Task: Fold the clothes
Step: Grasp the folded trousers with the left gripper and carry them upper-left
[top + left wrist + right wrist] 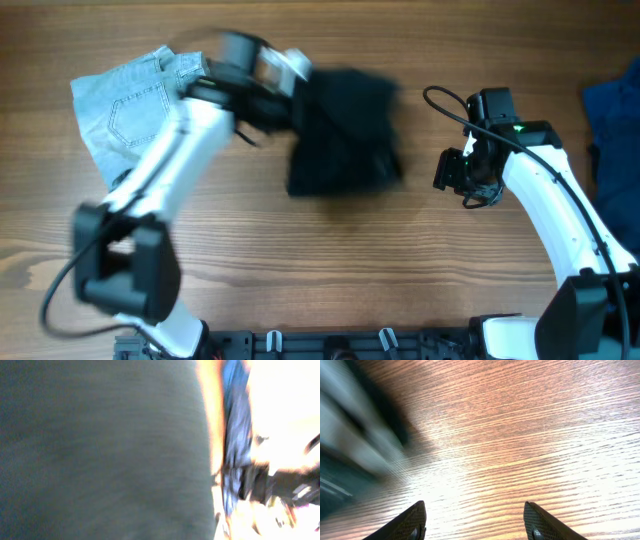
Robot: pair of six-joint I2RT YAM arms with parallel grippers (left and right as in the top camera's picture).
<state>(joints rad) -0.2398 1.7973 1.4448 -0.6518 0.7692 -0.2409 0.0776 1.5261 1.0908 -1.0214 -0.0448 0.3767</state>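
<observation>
Overhead: left end effector (288,92) smeared, tips lost vs black shorts (345,130), also blurred. Blue cloth (612,110) cut by right edge. Left wrist cam all smear, fingers unreadable. Right wrist: right end effector (475,521) cropped at btm; far-left streaks unidentifiable.

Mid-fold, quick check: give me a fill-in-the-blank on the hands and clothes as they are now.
1. The left hand is shut on the edge of the ____ shorts.
2. The right hand is ____, holding nothing, above the table.
3. The denim garment lies on the robot's ____ side.
Missing words: black; open; left.
</observation>
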